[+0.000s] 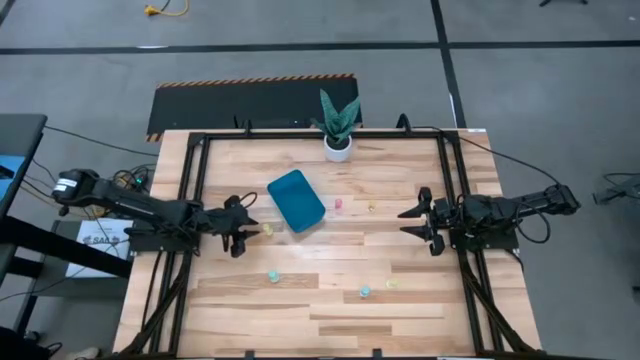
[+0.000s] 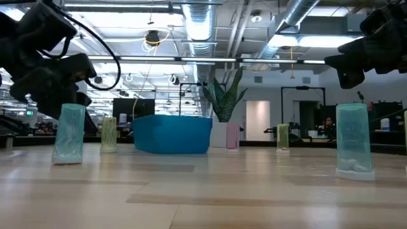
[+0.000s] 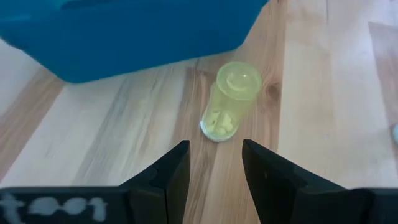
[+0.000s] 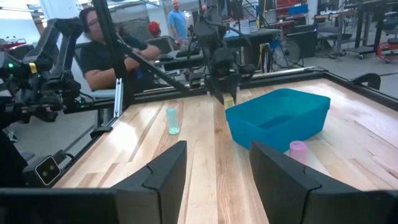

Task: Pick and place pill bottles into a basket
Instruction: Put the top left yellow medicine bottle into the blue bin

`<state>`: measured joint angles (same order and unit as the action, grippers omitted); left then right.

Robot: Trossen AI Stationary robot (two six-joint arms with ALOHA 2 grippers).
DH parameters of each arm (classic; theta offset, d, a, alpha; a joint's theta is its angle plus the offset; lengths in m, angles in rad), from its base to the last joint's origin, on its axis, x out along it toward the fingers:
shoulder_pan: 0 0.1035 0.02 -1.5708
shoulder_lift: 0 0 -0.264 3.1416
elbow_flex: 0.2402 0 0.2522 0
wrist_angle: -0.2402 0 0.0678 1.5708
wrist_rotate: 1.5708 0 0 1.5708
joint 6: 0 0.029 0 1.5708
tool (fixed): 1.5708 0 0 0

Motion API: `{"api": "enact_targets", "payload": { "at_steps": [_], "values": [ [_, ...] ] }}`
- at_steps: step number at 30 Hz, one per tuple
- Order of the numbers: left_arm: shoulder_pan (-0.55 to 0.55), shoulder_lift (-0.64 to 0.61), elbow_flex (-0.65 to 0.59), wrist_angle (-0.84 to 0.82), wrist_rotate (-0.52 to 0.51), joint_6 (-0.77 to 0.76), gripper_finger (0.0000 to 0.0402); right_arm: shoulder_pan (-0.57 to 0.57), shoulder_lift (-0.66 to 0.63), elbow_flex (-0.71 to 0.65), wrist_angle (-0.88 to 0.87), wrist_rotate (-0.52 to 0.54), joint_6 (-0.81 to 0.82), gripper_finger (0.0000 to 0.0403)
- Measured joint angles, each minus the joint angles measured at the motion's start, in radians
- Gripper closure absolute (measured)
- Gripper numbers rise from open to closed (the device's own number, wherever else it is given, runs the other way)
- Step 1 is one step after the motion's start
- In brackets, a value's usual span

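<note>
A yellow pill bottle [image 3: 229,102] stands upright on the table just beyond my left gripper [image 3: 214,163], which is open and touches nothing; both also show in the high view, the bottle [image 1: 266,230] and the gripper [image 1: 246,229]. The teal-blue basket [image 1: 296,200] lies just beyond the bottle. A pink bottle [image 1: 338,206] and another yellow one [image 1: 371,207] stand to the right of the basket. Teal bottles [image 1: 272,276] [image 1: 365,292] and a pale green one [image 1: 391,283] stand nearer the front edge. My right gripper [image 1: 415,222] is open and empty at the table's right.
A white pot with a green plant [image 1: 338,140] stands at the table's far edge, behind the basket. Black frame rails [image 1: 195,200] run along the table's left and right sides. People [image 4: 112,56] show in the room beyond the table's left side.
</note>
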<state>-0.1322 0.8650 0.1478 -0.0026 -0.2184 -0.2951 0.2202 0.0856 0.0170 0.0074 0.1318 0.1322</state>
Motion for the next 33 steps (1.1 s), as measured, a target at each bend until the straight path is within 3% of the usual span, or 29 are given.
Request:
{"api": "enact_targets", "payload": {
  "at_steps": [15, 20, 26, 33],
  "values": [
    [0.000, 0.267, 0.002, 0.372, 0.026, 0.067, 0.0267, 0.000, 0.000, 0.000, 0.000, 0.000, 0.000, 0.0233],
    [0.000, 0.267, 0.002, 0.391, -0.002, 0.074, 0.0279, 0.000, 0.000, 0.000, 0.000, 0.000, 0.000, 0.0233],
    [0.000, 0.266, 0.002, 0.427, -0.004, 0.075, 0.0323, 0.000, 0.000, 0.000, 0.000, 0.000, 0.000, 0.0233],
    [0.003, 0.172, 0.077, 0.373, -0.010, 0.097, 0.0305, 0.000, 0.000, 0.000, 0.000, 0.000, 0.000, 0.0233]
  ]
}}
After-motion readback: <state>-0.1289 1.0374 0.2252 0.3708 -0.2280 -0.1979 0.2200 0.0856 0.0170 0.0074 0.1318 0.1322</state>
